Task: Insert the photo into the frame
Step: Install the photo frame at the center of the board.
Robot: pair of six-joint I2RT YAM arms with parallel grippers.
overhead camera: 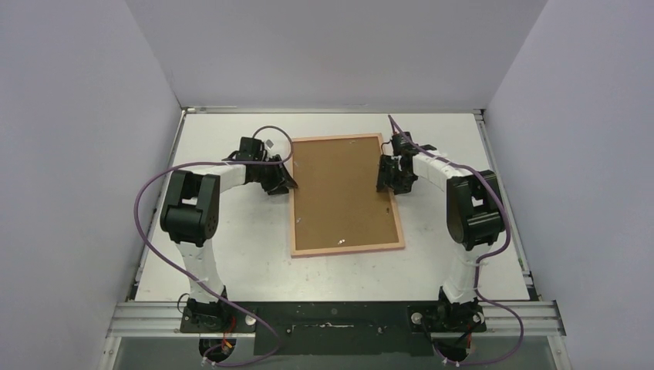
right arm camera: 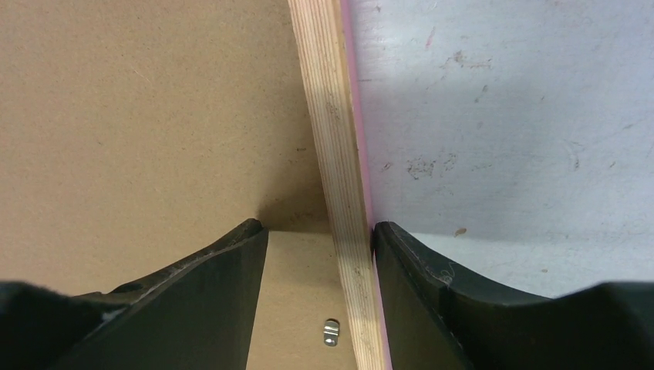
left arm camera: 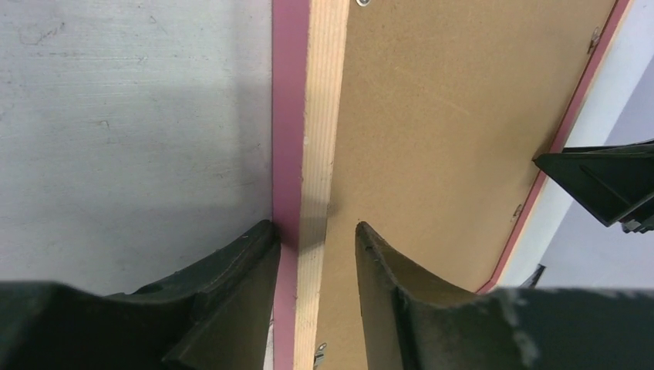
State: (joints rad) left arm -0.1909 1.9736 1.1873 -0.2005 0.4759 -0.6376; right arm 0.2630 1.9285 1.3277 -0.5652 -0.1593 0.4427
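Observation:
The frame (overhead camera: 347, 248) lies back-up on the white table, with its light wood back and pink outer edge showing. The brown fibreboard backing panel (overhead camera: 343, 193) sits inside it. The photo is hidden or out of view. My left gripper (overhead camera: 287, 183) is open and straddles the frame's left rail (left arm camera: 308, 116). One finger touches the pink edge and the other stands apart over the panel (left arm camera: 432, 139). My right gripper (overhead camera: 388, 179) is open and straddles the right rail (right arm camera: 328, 116) the same way, its outer finger against the pink edge.
Small metal retaining clips (right arm camera: 331, 333) sit on the panel beside the rails, one also in the left wrist view (left arm camera: 320, 353). Grey walls enclose the table on three sides. Purple cables loop beside both arms. A metal rail (overhead camera: 332, 316) runs along the near edge.

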